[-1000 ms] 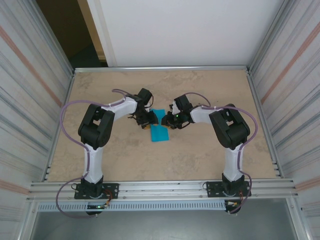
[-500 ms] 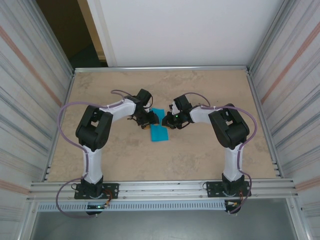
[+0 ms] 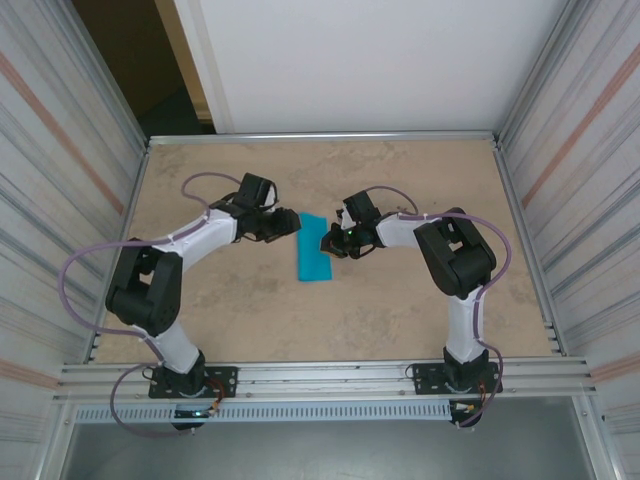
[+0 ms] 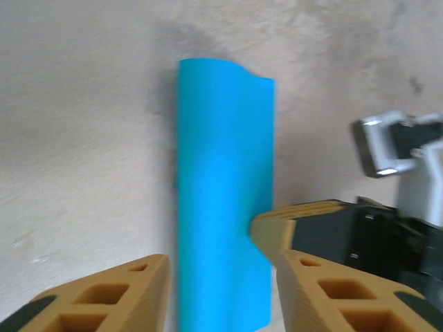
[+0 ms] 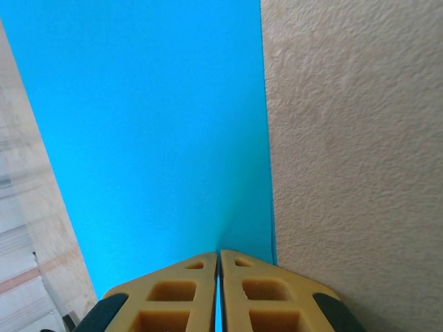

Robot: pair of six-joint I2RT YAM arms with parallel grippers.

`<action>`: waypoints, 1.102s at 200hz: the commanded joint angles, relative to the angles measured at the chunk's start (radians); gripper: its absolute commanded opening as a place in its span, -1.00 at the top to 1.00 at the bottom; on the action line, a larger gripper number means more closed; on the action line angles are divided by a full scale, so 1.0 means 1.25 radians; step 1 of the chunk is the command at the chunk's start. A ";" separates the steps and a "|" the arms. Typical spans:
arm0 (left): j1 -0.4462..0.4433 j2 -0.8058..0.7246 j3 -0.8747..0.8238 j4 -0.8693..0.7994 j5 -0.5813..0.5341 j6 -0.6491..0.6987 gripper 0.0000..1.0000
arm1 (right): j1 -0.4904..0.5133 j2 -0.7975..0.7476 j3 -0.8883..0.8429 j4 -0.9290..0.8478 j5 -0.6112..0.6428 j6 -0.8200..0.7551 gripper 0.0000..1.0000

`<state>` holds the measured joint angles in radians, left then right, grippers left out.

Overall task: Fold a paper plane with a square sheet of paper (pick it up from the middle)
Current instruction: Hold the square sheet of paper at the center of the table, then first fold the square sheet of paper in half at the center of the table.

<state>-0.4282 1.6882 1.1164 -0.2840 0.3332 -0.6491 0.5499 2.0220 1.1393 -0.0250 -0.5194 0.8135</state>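
The square sheet of paper lies mid-table, doubled into a long narrow teal strip. My right gripper is at its right edge, about midway along. Its fingers are shut on the paper's edge, and the blue sheet spreads out ahead of them. My left gripper sits just left of the strip's far end. In the left wrist view it is open, straddling the strip's width, with a sliver of table between the left finger and the paper. The right gripper's tan fingertip shows at the strip's right edge.
The beige tabletop is ringed by a metal rail and corrugated side walls. Both arm bases are bolted at the near edge. Open surface lies in front of the paper and at either side of the arms.
My left arm has swung its elbow out to the left and its gripper has drawn back leftward off the paper, uncovering the strip's far end. The right gripper has stayed at the paper's right edge.
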 commanded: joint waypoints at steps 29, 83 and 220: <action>-0.045 0.060 0.012 0.070 0.153 0.017 0.40 | 0.015 0.065 -0.036 -0.110 0.095 0.038 0.81; -0.057 0.169 0.086 -0.003 0.171 0.021 0.74 | 0.014 0.077 -0.034 -0.121 0.091 0.039 0.88; -0.048 0.264 0.140 -0.091 0.181 0.095 1.00 | 0.009 0.102 0.004 -0.205 0.119 0.001 0.96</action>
<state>-0.4984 1.9888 1.2716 -0.3538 0.5320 -0.5770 0.5503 2.0380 1.1770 -0.0780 -0.5198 0.8455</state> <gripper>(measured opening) 0.049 0.046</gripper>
